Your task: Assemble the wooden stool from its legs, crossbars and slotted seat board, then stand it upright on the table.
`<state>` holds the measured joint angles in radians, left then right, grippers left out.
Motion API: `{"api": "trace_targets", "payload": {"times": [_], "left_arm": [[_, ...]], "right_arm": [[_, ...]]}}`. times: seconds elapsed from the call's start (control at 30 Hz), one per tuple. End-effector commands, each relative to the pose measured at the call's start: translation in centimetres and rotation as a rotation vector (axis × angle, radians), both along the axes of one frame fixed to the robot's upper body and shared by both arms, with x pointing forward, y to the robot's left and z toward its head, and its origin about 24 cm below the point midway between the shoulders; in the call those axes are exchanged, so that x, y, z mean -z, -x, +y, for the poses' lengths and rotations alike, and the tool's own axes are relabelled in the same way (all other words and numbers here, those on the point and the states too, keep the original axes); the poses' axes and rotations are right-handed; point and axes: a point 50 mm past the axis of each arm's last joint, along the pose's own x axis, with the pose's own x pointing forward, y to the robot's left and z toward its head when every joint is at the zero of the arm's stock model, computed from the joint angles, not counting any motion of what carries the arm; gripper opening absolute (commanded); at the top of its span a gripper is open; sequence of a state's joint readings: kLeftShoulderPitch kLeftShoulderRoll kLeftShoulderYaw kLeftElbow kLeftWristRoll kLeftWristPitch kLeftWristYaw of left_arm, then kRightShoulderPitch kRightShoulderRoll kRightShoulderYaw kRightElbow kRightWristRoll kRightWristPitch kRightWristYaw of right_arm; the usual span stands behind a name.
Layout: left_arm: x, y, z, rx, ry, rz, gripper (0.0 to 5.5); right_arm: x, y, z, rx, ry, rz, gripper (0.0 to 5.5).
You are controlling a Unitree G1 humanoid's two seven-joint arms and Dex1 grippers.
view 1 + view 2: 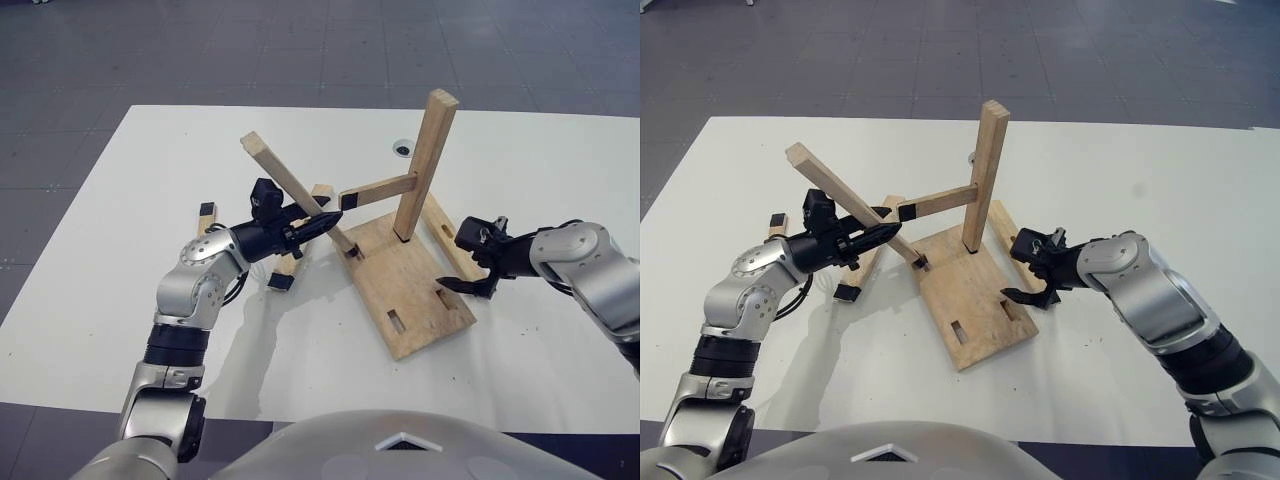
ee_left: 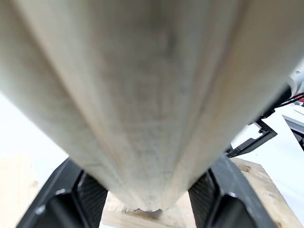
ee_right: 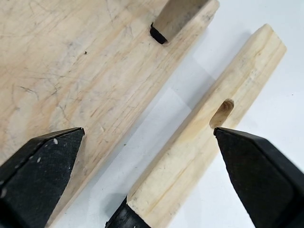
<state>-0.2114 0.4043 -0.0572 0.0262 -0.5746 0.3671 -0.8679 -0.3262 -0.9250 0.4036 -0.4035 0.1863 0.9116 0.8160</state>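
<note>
Board lies flat on the white counter, slots facing up. One leg stands upright in a far slot, and a crossbar juts from it toward the left. The left gripper is clamped on a tilted leg, fingers pressed to both of its sides; its foot sits at the board's left corner and its top leans far-left. The right gripper hangs at the board's right edge with fingers spread wide, one over the board and one over a loose leg lying just beside that edge. More loose pieces lie on the counter left of the board, under the left gripper.
</note>
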Motion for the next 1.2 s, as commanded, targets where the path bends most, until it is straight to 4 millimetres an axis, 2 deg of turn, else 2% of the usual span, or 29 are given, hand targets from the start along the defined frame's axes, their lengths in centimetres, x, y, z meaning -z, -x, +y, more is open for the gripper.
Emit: {"api": "trace_targets", "payload": {"times": [0.03, 0.2, 0.6, 0.73, 0.93, 1.2], "left_arm": [[0.0, 0.3, -0.7, 0.025, -0.008, 0.020, 2.05], [-0.5, 0.0, -1.0, 0.036, 0.004, 0.009, 2.05], [2.8, 0.5, 0.2, 0.052, -0.089, 0.108, 2.05], [1.9, 0.6, 1.5, 0.145, -0.180, 0.090, 2.05], [1.5, 1.0, 1.8, 0.186, -0.222, 0.084, 2.05], [3.1, 1.5, 1.3, 0.171, -0.248, 0.134, 2.05]], "right_arm": [[-0.5, -0.3, 0.2, -0.005, 0.010, -0.026, 5.04], [-0.4, -0.2, 0.3, -0.008, 0.008, -0.021, 5.04], [-0.8, -0.2, 0.4, -0.021, 0.007, -0.023, 5.04], [-0.6, 0.1, 0.4, -0.019, 0.001, -0.017, 5.04], [-0.4, 0.2, 0.6, -0.015, -0.008, -0.020, 5.04], [-1.2, 0.0, 1.3, -0.016, -0.036, -0.049, 5.04]]}}
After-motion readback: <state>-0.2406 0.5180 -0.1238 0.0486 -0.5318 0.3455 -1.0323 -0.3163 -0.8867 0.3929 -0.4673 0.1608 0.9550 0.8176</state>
